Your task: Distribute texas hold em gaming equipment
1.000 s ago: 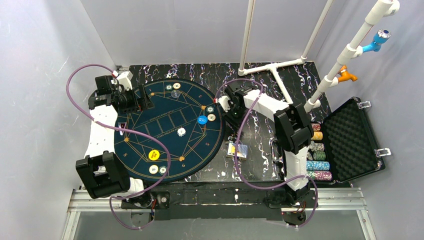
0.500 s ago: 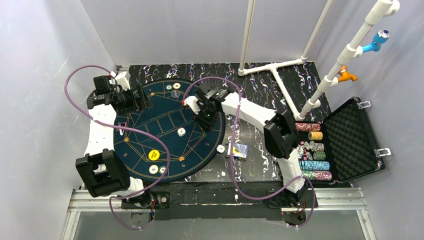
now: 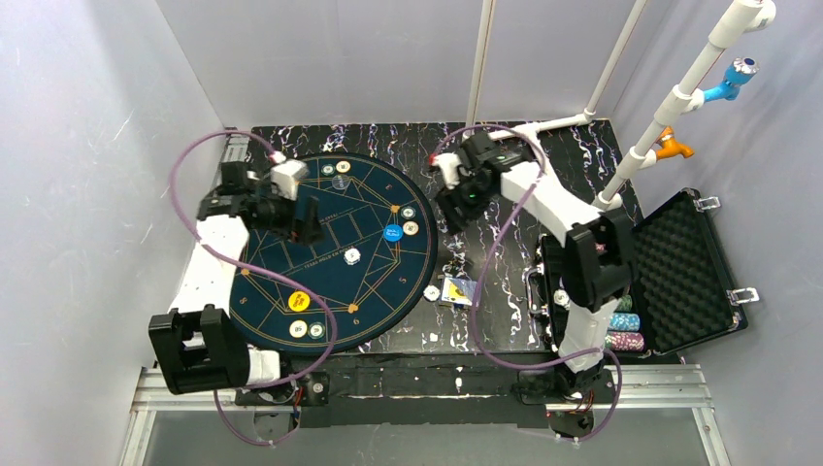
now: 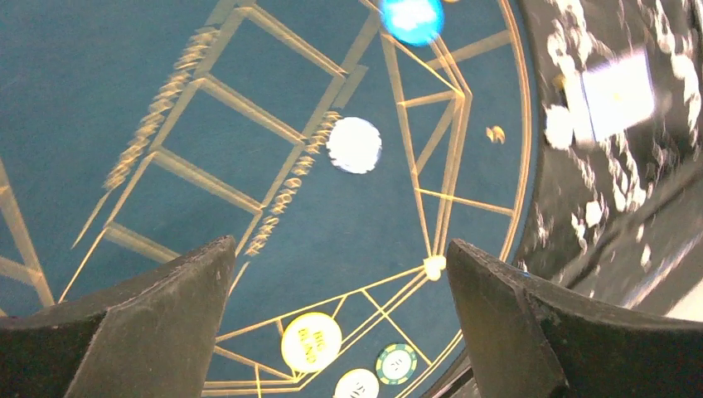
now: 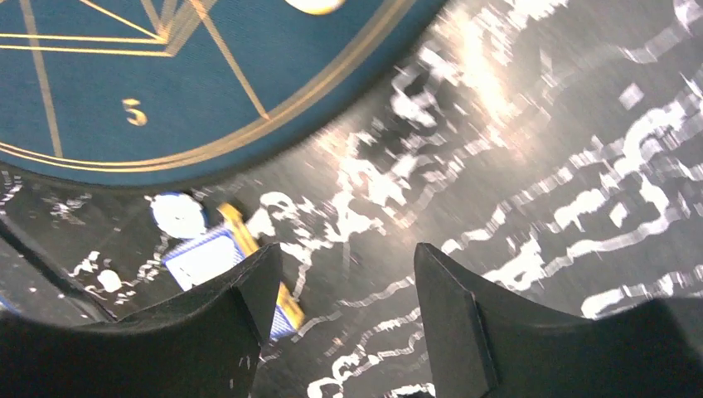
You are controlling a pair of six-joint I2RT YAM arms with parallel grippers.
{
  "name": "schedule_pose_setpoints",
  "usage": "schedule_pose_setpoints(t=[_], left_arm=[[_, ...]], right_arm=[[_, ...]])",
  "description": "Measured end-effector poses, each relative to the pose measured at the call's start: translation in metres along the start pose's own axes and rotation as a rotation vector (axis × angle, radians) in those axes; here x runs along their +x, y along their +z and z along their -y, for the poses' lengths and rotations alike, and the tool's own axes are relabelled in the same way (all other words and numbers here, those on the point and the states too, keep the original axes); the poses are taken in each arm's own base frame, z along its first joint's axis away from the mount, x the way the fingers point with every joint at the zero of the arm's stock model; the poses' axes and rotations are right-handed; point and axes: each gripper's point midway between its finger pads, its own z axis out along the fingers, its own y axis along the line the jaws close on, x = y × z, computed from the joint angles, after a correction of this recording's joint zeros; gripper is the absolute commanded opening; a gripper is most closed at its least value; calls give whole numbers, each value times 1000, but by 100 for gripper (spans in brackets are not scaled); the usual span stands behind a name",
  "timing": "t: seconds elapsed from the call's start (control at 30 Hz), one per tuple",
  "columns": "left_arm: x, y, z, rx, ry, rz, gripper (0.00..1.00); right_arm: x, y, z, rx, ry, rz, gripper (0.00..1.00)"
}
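Left gripper (image 4: 340, 245) gapes wide and empty above the mat (image 4: 124, 99), white disc (image 4: 354, 145) at its 12 o'clock; right gripper (image 5: 348, 249), half parted, empty, hangs over bare table (image 5: 539, 166) off the mat's 2 o'clock edge; cards (image 5: 203, 259) lie beside its 4 o'clock rim; chip stacks (image 3: 626, 340) show only from above.

mat (image 3: 388, 291): matt, cloth-like surface seen | table (image 3: 388, 136): glossy black marbled top noted | case lining (image 3: 684, 262): rough egg-crate foam seen | left gripper fingers (image 4: 157, 332): matt, grainy black noted

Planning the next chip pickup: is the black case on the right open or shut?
Open: the case has its foam-lined lid laid back, chip rows showing inside.
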Motion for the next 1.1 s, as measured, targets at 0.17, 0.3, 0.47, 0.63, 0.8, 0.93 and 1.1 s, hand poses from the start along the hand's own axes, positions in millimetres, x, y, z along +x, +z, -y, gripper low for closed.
schedule_pose_setpoints(t=[0.17,0.3,0.47,0.63,0.8,0.93,1.1], left_arm=[[32,38,88,255,413,-132,89],[64,56,145,449,719,-187,85],[82,85,182,599,930,-194,79],[110,128,203,687,1042,-267,77],[124,157,216,722,1124,-290,77],[119,171,221,719,1167,-270,76],[118,183,225,719,1197,-264,71]], right_arm=[[44,-21,39,55,117,13,70],[65,-24,56,35,198,29,70],[76,-37,92,57,281,105,70],[91,-26,87,32,300,101,70],[94,-22,84,24,285,99,70],[92,-24,86,29,274,110,70],[91,-25,88,34,269,116,70]])
